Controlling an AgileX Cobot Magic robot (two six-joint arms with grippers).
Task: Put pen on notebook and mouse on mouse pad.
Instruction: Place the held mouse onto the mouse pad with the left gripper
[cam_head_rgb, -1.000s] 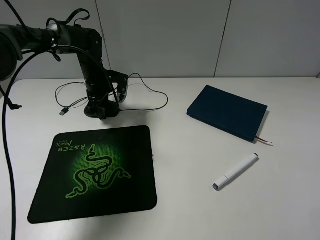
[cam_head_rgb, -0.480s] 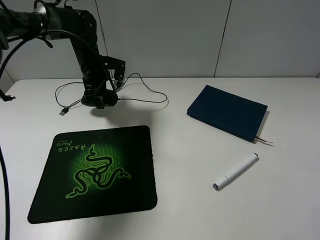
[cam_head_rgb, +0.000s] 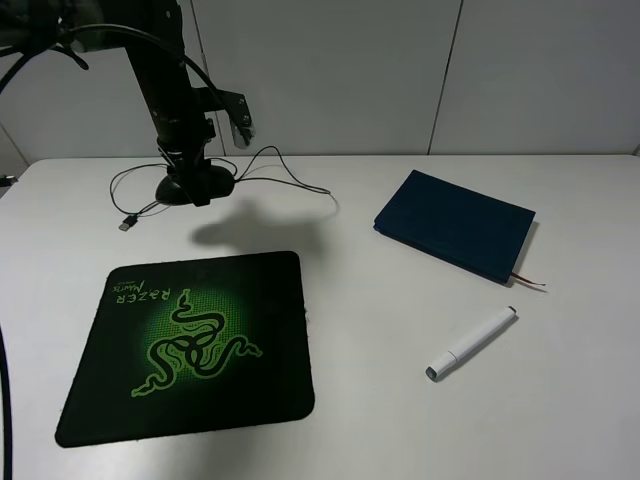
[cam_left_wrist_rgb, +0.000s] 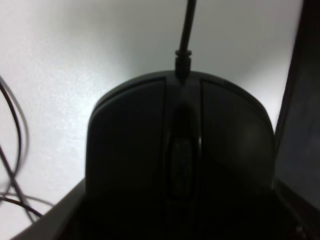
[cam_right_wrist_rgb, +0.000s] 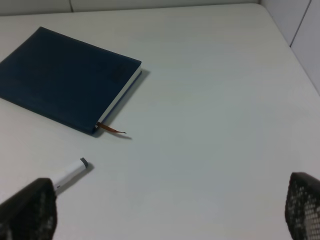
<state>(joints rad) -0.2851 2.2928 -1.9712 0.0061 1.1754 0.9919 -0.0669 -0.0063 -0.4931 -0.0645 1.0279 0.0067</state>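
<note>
- My left pincer (cam_head_rgb: 195, 182) is clamped tight on the mouse (cam_left_wrist_rgb: 135, 165), held off the table (cam_head_rgb: 400, 430); its cable (cam_head_rgb: 290, 185) trails down onto the table.
- Mouse pad (cam_head_rgb: 190, 345) lies on the camera side of that pincer, well apart, so I judge the carry goes forward and down.
- My right pincer (cam_right_wrist_rgb: 165, 207) gapes wide, empty; the pen (cam_head_rgb: 472, 343) lies diagonal near it, with the notebook (cam_head_rgb: 455, 225) just beyond.
</note>
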